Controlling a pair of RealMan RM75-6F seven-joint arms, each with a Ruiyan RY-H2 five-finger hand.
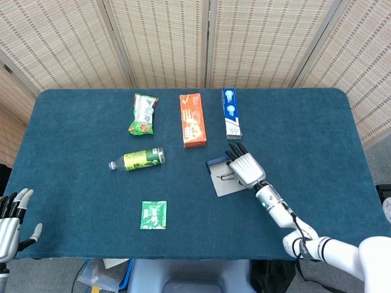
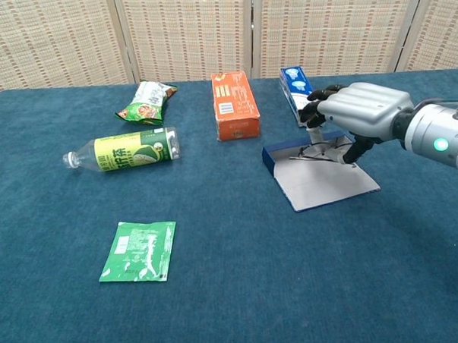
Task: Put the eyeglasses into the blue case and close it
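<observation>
Woven folding screens are standing behind the blue-carpeted surface point(image 1: 317, 134), and I am working over its middle. My right hand point(image 2: 361, 109) is hovering above the open blue case point(image 2: 320, 179), pinching the eyeglasses point(image 2: 313, 154) between thumb and fingers with the rest of the fingers curled over the top. The eyeglasses are hanging just below the palm, over the far part of the case near its raised wall – whether they are touching the grey lining yet, I cannot tell from either view. My left hand point(image 1: 12, 220) is idling at the near left corner, fingers apart and holding nothing.

I am judging this as the placing step: the glasses are lifted and poised over the case, the lid not yet shut. The next move is calling for a gentle lowering so the frame lies flat inside the walls, then a clean release without dragging a temple arm over the edge – after that, folding the lid over.

Lying well apart from the case are an orange box point(image 1: 192, 119), a blue and white box point(image 1: 230, 113), a green snack bag point(image 1: 143, 113), a bottle point(image 1: 138, 160) on its side and a green sachet point(image 1: 153, 215)
</observation>
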